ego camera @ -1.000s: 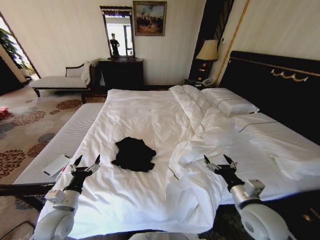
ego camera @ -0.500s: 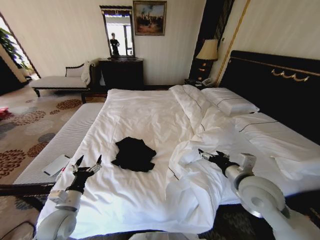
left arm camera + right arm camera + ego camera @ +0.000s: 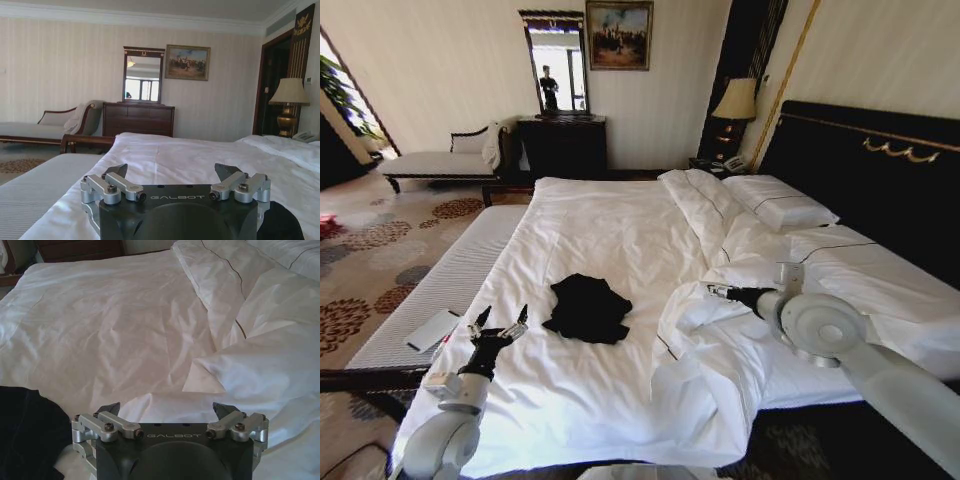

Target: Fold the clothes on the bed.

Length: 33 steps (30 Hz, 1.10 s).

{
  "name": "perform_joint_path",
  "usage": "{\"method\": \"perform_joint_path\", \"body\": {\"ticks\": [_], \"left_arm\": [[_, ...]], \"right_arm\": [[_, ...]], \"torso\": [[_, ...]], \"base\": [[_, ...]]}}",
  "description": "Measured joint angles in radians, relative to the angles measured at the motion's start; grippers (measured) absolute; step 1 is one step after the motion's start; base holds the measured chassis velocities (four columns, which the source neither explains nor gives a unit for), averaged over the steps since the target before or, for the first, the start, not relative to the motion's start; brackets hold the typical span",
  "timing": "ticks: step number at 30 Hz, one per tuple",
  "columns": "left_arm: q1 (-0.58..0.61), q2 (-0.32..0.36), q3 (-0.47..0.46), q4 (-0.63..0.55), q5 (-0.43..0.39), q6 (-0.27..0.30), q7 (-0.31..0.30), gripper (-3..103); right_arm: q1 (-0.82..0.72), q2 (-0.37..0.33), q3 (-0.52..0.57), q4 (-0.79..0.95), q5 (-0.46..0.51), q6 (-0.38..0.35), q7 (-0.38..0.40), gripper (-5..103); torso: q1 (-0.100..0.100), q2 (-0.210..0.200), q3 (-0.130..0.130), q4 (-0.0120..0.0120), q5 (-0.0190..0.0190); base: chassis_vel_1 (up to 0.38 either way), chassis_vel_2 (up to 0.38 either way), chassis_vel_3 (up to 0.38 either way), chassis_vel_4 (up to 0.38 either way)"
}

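Swinging inward since a second ago, my right gripper [image 3: 718,291] now points across the rumpled white duvet [image 3: 620,235] toward the crumpled black soft-fabric T-shirt [image 3: 587,307]; its fingers stand wide apart and hold nothing. Nearest me, my left gripper [image 3: 500,326] hovers over the near left corner of the large white-sheeted bed [image 3: 450,275], fingers spread, empty. I see the T-shirt between the two grippers, lying on the duvet. Beyond stand white pillows [image 3: 780,205] and the dark wooden headboard [image 3: 880,175].

Striped pale walls [image 3: 440,60], mirrored dark dresser [image 3: 563,145], chaise [image 3: 435,162], patterned carpet [image 3: 370,260].
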Motion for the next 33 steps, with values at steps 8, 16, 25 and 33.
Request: {"method": "perform_joint_path", "body": {"ticks": [8,16,25,33], "left_arm": [[-0.007,-0.004,-0.002,0.018,-0.002,-0.002,0.001,100],[-0.014,-0.004,-0.002,0.033,-0.008,-0.004,0.004,97],[-0.019,-0.002,-0.009,0.041,-0.025,-0.005,0.005,100],[-0.029,-0.001,-0.006,0.048,-0.026,-0.005,0.004,99]], "right_arm": [[0.155,0.071,-0.165,-0.058,0.107,0.012,0.135,100],[0.183,0.157,-0.274,-0.177,0.102,0.007,0.227,100],[0.157,0.214,-0.317,-0.267,0.041,-0.017,0.247,100],[0.123,0.237,-0.306,-0.281,-0.002,-0.025,0.218,88]], "torso": [[0.000,0.000,0.000,-0.0001,0.0000],[0.000,0.000,0.000,-0.0002,0.0003],[0.000,0.000,0.000,-0.0002,0.0001],[0.000,0.000,0.000,-0.0002,0.0002]], "base": [[0.000,0.000,0.000,0.000],[0.000,0.000,0.000,0.000],[0.000,0.000,0.000,0.000],[0.000,0.000,0.000,0.000]]}}
